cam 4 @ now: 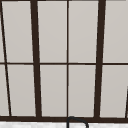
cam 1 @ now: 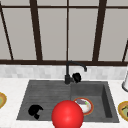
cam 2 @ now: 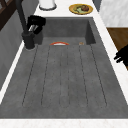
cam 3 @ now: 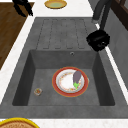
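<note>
Right hand [cam 1: 76,77] sits curled around the handle of the black gooseneck faucet [cam 1: 67,75] at the grey sink's [cam 1: 45,92] back rim. Left hand [cam 1: 35,111] hovers at the front-left edge, fingers loosely curled, holding nothing.

The black faucet [cam 1: 68,75] sits at the back edge of the sink, middle of the front view, upright with its spout curving off to the right. The right hand [cam 1: 76,77] is right up against its base on the right side, fingers curled, looks like around the handle there.
</note>
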Controlling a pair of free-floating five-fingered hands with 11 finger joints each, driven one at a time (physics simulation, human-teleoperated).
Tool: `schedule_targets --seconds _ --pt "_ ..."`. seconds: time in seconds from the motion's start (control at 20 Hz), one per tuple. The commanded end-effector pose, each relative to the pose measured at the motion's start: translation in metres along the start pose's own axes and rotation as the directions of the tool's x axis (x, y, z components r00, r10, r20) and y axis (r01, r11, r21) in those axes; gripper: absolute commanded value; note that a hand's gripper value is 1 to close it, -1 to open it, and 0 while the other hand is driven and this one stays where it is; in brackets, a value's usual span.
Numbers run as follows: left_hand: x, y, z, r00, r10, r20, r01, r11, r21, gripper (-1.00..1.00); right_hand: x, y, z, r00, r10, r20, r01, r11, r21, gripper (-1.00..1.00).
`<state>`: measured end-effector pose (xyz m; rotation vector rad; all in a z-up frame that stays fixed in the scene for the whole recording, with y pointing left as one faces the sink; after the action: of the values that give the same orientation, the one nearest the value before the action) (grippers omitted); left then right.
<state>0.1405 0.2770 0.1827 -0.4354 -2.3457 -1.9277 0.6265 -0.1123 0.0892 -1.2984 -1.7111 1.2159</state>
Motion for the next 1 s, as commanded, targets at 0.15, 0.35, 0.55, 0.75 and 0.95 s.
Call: schedule_targets --seconds 0.15,0.35,0.55,0.75,0.95 --pt "0.0 0.0 0.0 1.0 0.0 0.0 0.0 1.0 0.0 0.0 0.002 0.016 0.01 0.994 -0.04 -0.099 0.032 0.996 -0.077 1.0" --pt "0.0 0.0 0.0 1.0 0.0 0.0 0.0 1.0 0.0 0.0 0.002 0.016 0.01 0.995 -0.039 -0.094 0.031 0.996 -0.086 1.0" --pt "0.0 0.0 0.0 1.0 0.0 0.0 0.0 1.0 0.0 0.0 0.003 0.019 0.015 0.997 -0.048 -0.057 0.044 0.996 -0.082 1.0" --pt "0.0 0.0 0.0 1.0 0.0 0.0 0.0 1.0 0.0 0.0 0.0 0.001 0.001 1.0 0.005 -0.002 -0.005 1.0 -0.019 1.0" --pt "0.0 0.0 0.0 1.0 0.0 0.0 0.0 1.0 0.0 0.0 -0.008 -0.008 0.009 1.0 0.016 0.015 -0.016 1.0 -0.006 -1.0"
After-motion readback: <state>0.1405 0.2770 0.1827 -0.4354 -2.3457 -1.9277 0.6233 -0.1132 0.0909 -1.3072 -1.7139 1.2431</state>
